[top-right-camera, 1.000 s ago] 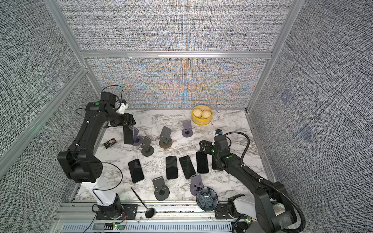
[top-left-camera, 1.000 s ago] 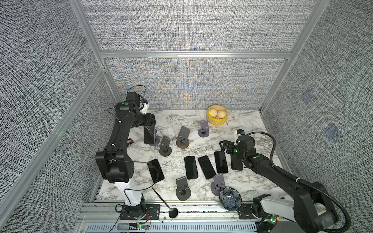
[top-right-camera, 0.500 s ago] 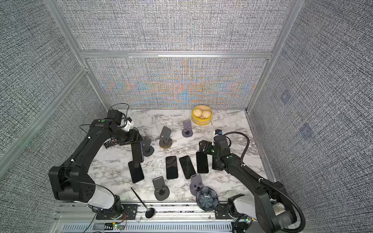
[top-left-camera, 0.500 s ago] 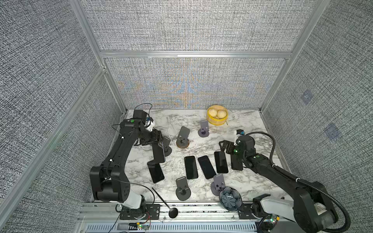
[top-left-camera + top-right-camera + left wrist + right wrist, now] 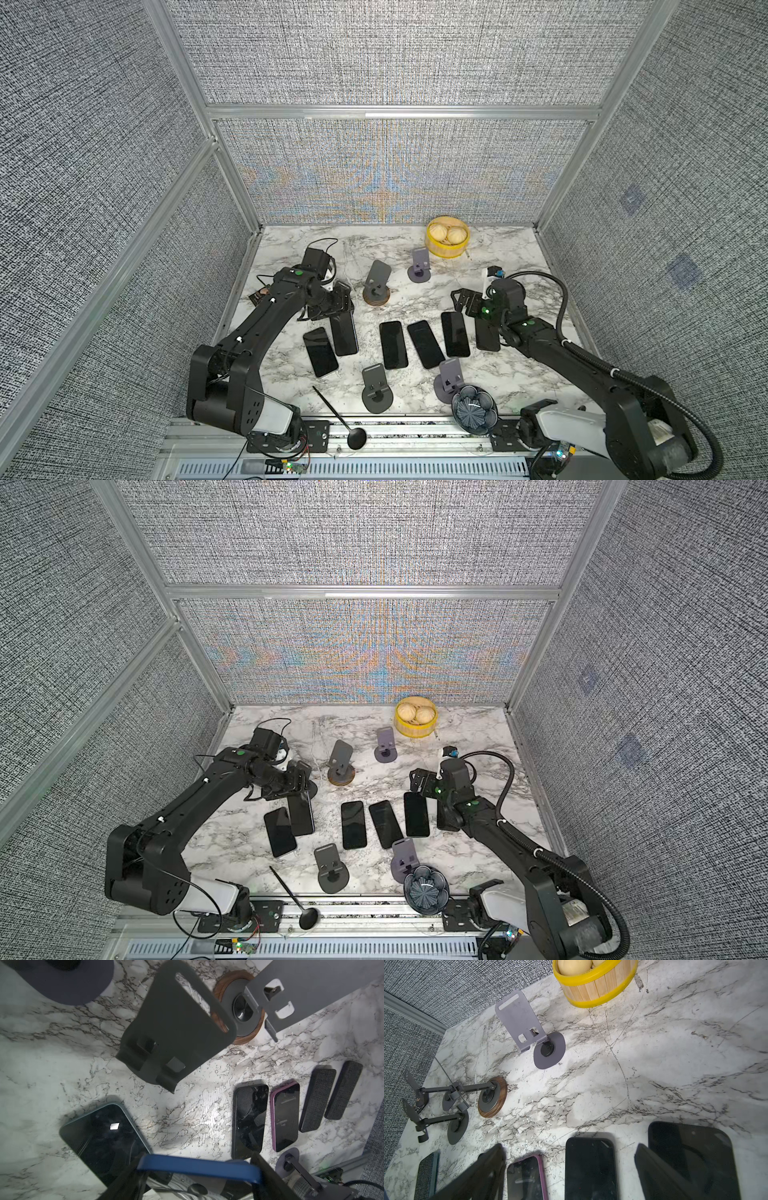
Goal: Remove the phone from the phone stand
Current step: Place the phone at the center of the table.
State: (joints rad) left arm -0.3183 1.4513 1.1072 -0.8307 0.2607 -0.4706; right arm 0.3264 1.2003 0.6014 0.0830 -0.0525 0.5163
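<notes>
Marble tabletop (image 5: 511,253) is boxed in by grey woven walls (image 5: 395,166) on three sides, and the arm bases line the front edge. Open marble lies along the back left and in the back right corner past the yellow basket (image 5: 446,245). The middle is crowded by a row of four flat phones (image 5: 392,345) and several empty stands (image 5: 376,386).

The left gripper (image 5: 337,313) is clamped on one end of the phone (image 5: 344,340), whose blue case edge shows between the fingers (image 5: 270,1180) in the left wrist view. The phone is clear of the dark phone stand (image 5: 176,1028), which stands empty just behind it, toward the back wall. It hangs just beside another flat phone (image 5: 320,352); whether its lower end touches the marble I cannot tell.

The right gripper (image 5: 465,299) hovers over the right end of that row, its jaws spread wide and holding nothing.
</notes>
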